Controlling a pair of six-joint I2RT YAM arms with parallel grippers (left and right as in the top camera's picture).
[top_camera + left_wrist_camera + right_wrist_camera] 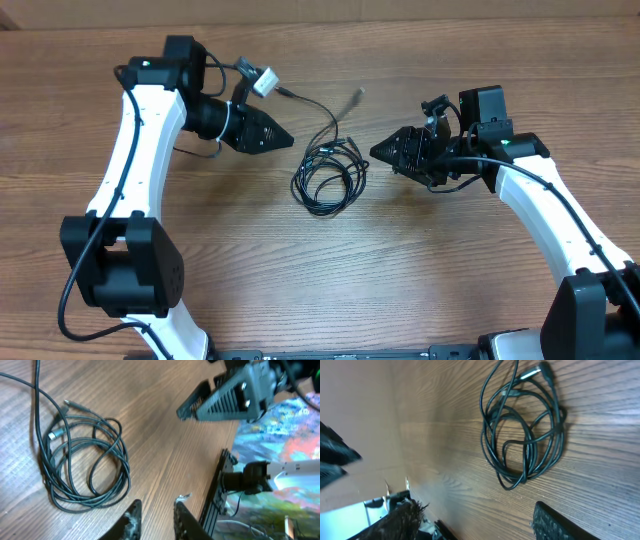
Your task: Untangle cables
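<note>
left gripper (287, 138): released, jaws only a narrow gap apart, nothing between the fingertips (131, 517) and nothing touching them. Its own white wrist camera sits just behind it. The cables (327, 152) lie flat on the wooden table (430, 270), ahead of the left tips and off to one side of their line, near but apart. They form one loose multi-loop coil of thin black cord. In the left wrist view the coil is forward-left of the fingers, with silver-tipped plug ends (53, 435) on its far side. One strand leaves the coil's top and runs back toward the white wrist camera. Another tail (358, 96) ends in a grey plug beyond the coil, lying between the two grippers' lines and well apart from both. right gripper (378, 152): released, jaws wide apart and nothing between them. Its tips point at the coil from the opposite side, just beside its edge but not touching. In the right wrist view the coil lies straight ahead of the fingers, slightly toward one of them, with a silver plug at its far end. The two grippers face each other across the coil.
</note>
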